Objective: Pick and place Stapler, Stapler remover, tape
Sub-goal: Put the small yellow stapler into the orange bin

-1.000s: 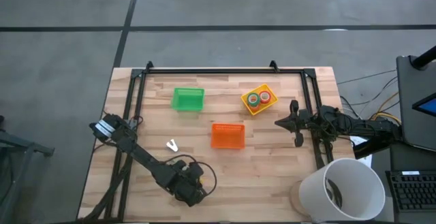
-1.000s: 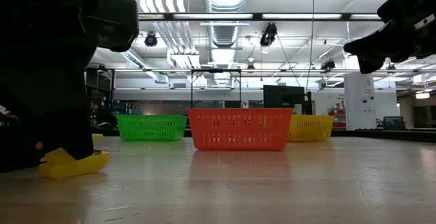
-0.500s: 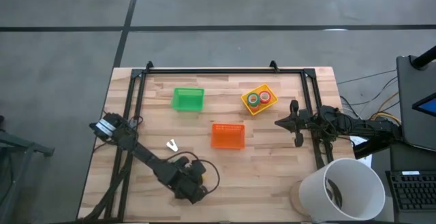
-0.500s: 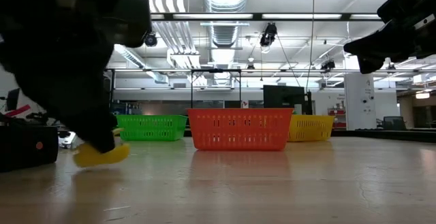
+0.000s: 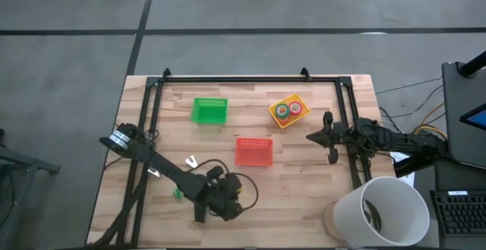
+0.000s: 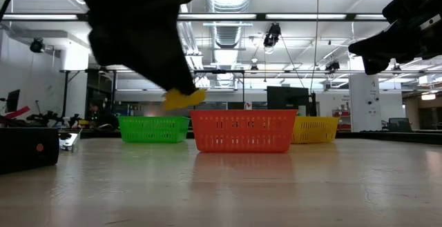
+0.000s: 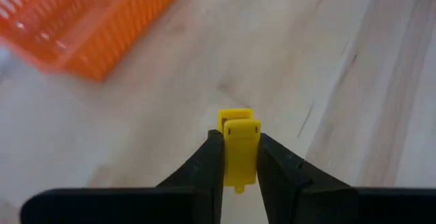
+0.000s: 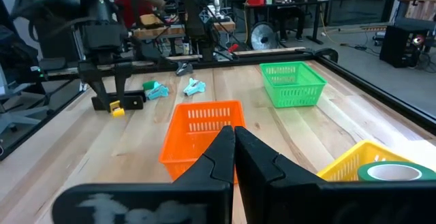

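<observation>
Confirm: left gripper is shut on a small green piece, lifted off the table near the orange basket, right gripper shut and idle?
Wrong on colour. The left gripper is shut on a small yellow piece, not a green one; the left wrist view shows it clamped between the fingers. The rest holds: it is lifted off the table near the orange basket, and the right gripper is shut and idle.
</observation>
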